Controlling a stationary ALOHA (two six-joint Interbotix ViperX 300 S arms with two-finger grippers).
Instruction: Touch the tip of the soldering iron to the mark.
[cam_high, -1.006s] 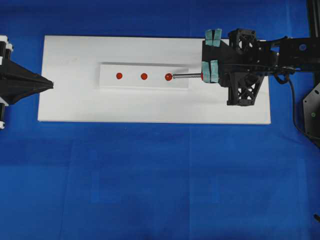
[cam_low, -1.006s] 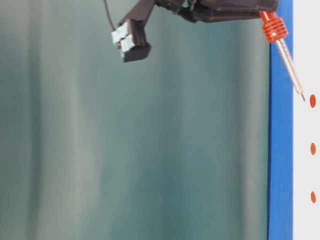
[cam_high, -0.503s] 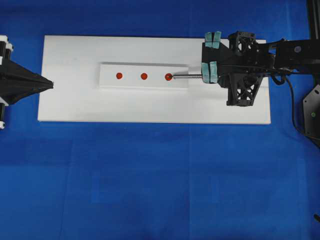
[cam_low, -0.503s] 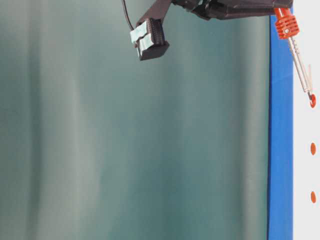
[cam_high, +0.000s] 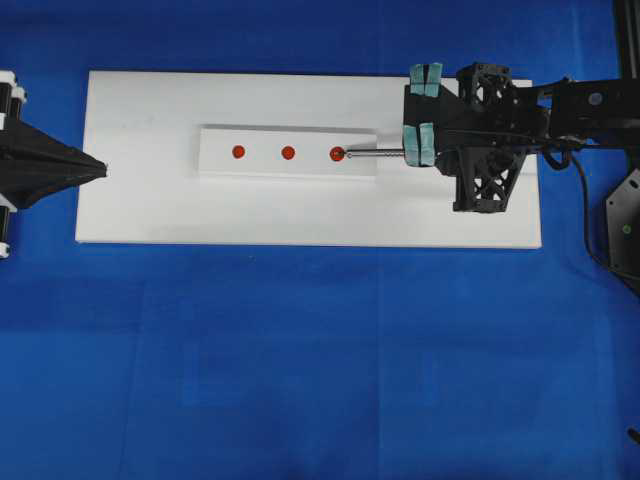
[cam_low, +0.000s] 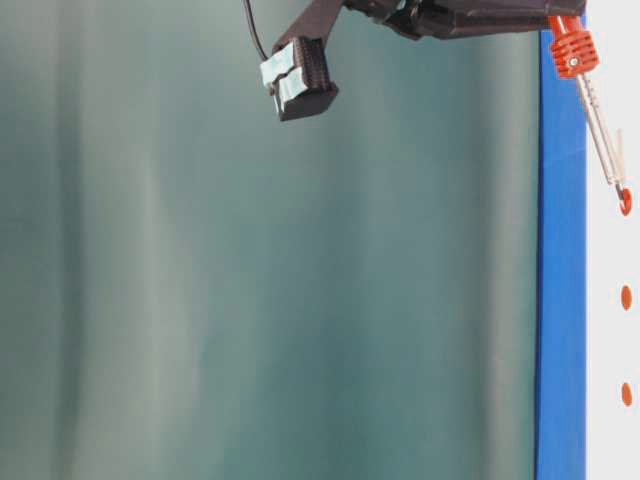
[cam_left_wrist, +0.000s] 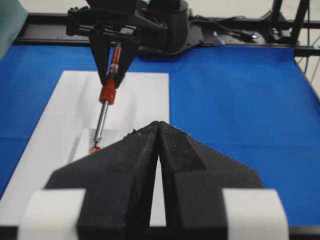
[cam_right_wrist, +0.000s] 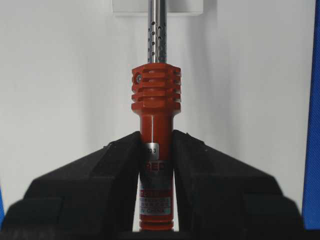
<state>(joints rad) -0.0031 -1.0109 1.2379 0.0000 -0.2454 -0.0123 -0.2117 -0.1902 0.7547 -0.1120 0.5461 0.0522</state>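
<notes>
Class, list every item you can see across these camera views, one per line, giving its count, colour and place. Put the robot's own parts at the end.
Cloth: one, blue, covering the table.
Board: one, white, flat on the cloth.
Block: one, white, lying on the board.
Dots: three, red, in a row on the block; middle one untouched.
Soldering iron: one, red handle and collar, silver shaft, its tip at the dot nearest the right arm.
Cord: one, black, above the table.
Backdrop: one, grey-green, behind the table.
Left gripper: one, black, jaws together, empty, over the board's left end.
Right gripper: one, black, jaws clamped on the handle.
</notes>
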